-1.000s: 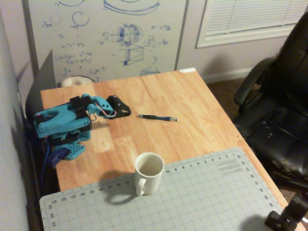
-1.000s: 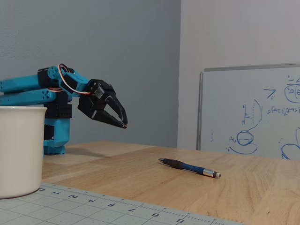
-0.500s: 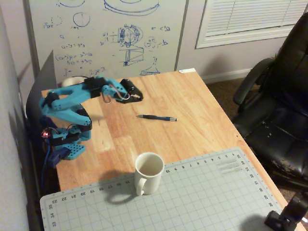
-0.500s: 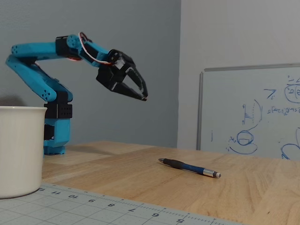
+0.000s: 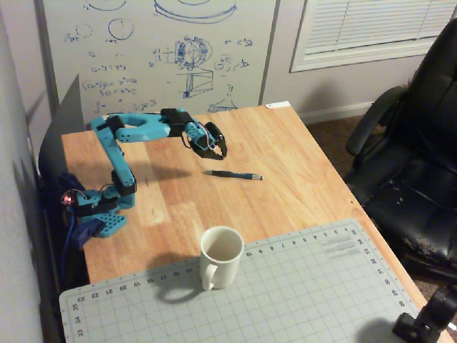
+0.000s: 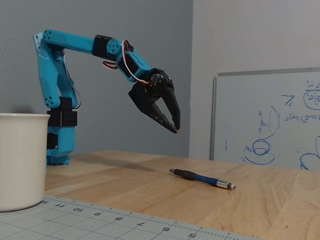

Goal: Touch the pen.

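The pen [image 5: 232, 174] lies flat on the wooden table [image 5: 300, 179], thin and dark with a bluish section and a pale tip; the low fixed view shows the pen [image 6: 200, 178] lying across the tabletop. My blue arm reaches out from its base at the table's left edge. Its black gripper [image 5: 218, 148] hangs in the air above the pen's dark end, pointing down at it. In the low view the gripper [image 6: 175, 128] is well clear of the table, apart from the pen, with its fingertips together and nothing held.
A white mug [image 5: 221, 256] stands at the edge of a grey cutting mat [image 5: 300, 293] near the table's front. A whiteboard [image 5: 157, 50] leans behind the table. A black office chair [image 5: 421, 164] stands to the right.
The arm has unfolded from a low tucked pose, rising and stretching outward. The gripper has travelled toward the pen and now tilts downward over its dark end. The pen has not moved.
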